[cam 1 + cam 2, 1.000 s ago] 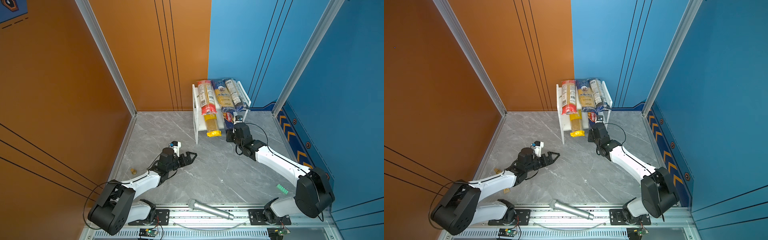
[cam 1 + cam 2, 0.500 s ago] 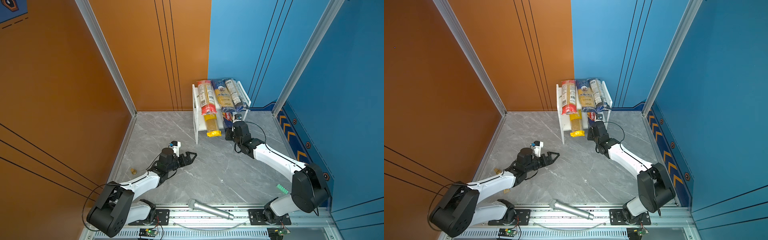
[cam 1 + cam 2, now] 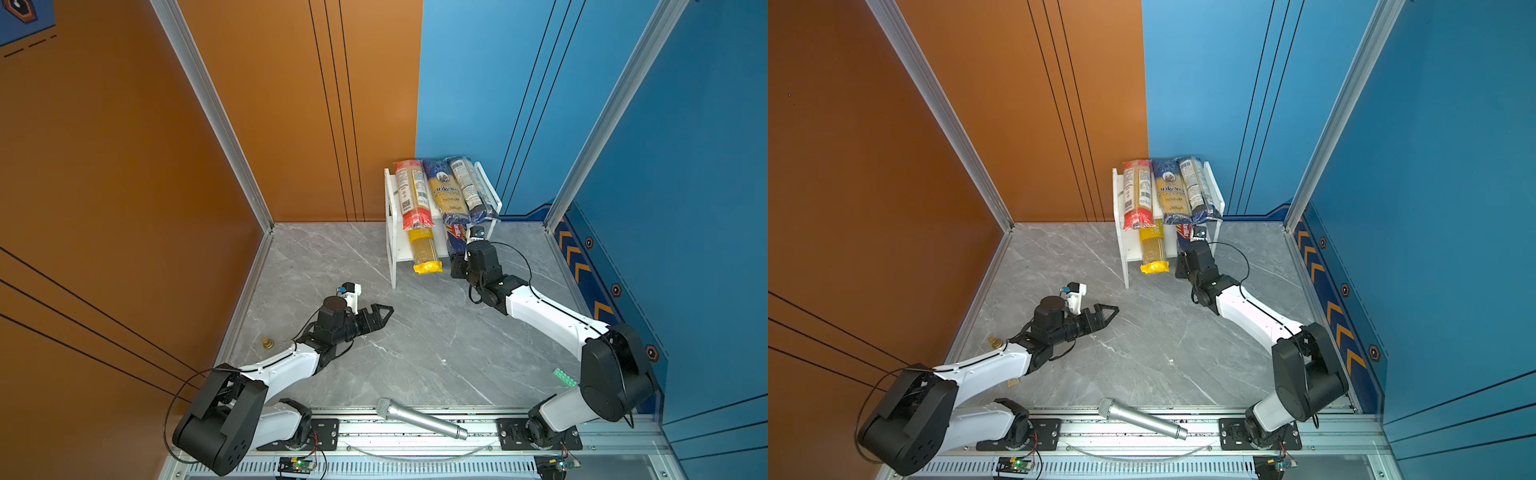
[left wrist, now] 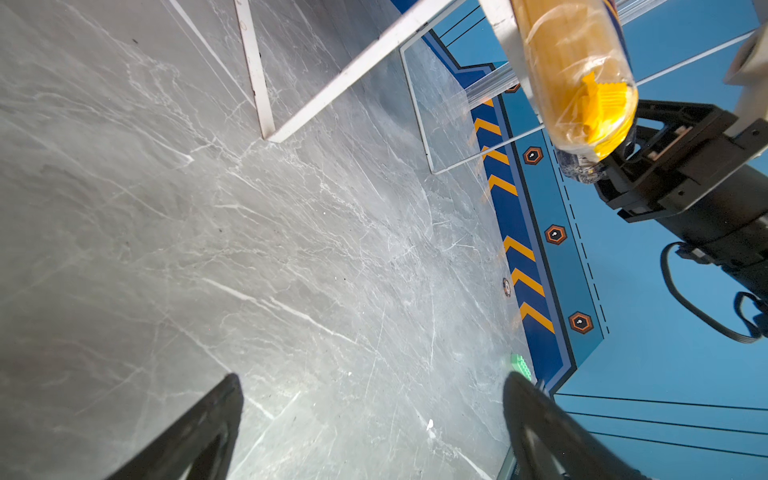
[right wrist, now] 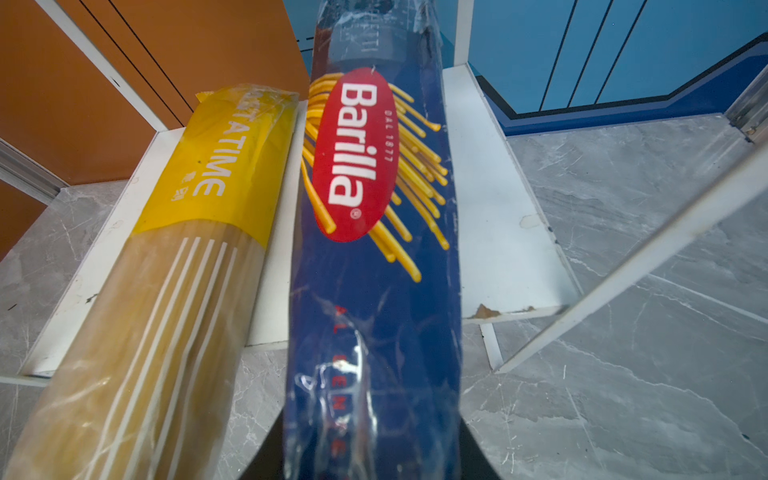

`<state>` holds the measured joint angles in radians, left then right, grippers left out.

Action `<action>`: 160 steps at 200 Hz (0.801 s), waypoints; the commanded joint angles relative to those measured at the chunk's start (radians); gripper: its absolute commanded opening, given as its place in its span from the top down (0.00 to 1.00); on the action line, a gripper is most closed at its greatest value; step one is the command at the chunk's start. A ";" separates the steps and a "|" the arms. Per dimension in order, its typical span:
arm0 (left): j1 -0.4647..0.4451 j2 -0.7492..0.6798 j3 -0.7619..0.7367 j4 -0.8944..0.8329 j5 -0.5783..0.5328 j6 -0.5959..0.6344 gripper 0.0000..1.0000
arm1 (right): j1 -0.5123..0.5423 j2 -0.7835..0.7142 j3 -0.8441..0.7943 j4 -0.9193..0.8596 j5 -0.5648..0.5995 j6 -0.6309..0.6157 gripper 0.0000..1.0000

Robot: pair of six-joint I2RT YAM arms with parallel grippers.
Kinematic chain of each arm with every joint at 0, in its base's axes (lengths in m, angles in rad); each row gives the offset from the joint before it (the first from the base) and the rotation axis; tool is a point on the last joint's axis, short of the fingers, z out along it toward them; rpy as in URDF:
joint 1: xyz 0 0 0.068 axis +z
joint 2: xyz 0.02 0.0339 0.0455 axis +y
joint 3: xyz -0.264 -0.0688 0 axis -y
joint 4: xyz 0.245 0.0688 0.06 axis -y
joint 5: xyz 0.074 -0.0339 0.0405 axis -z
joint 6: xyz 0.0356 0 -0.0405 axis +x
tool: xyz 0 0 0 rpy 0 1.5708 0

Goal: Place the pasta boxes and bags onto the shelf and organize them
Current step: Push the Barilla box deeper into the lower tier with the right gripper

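Far on the left, near the orange wall, a small brass piece (image 3: 267,343) stands on the grey marbled table (image 3: 415,353). Next to it the left gripper (image 3: 376,318) hovers low over the bare table, well apart from the shelf. Its fingers (image 4: 208,428) are spread wide and hold nothing. At the front edge, about in the middle, a silver microphone (image 3: 419,419) lies on the rail.

The shelf (image 3: 390,232) is a small white rack with two flat boards and thin white legs, and it stands at the back where the orange and blue walls meet. In both top views three long packs lie side by side on the upper board. From the left these are the red-ended clear bag (image 3: 411,195) with pale spaghetti inside, the yellow and navy "ankara" bag (image 3: 446,195), and the dark navy bag (image 3: 471,191) with a white label.

On the lower board lies the yellow bag (image 5: 216,166), clear at its front half so the spaghetti shows. Its front end sticks out past the board edge. Just beside it on the right is the blue Barilla pack (image 5: 374,270), dark blue with a red oval logo and drawn yellow spaghetti. Its far end is over the lower board and its near end reaches out in front of the shelf.

The right gripper (image 3: 457,264) is closed narrowly on that near end and holds it. Further right, a small green piece (image 3: 564,377) lies on the table near the blue wall
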<state>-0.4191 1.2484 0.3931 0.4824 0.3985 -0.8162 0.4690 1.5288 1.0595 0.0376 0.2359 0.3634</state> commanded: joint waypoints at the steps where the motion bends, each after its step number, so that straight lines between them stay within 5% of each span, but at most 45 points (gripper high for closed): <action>1: 0.005 -0.019 -0.014 0.005 0.012 0.020 0.02 | -0.007 -0.015 0.063 0.199 0.023 -0.006 1.00; 160: 0.011 -0.015 -0.014 0.004 0.019 0.021 0.02 | -0.020 0.027 0.030 0.238 0.024 -0.020 0.97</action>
<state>-0.4171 1.2449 0.3920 0.4820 0.3985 -0.8162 0.4576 1.5673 1.0592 0.1062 0.2359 0.3626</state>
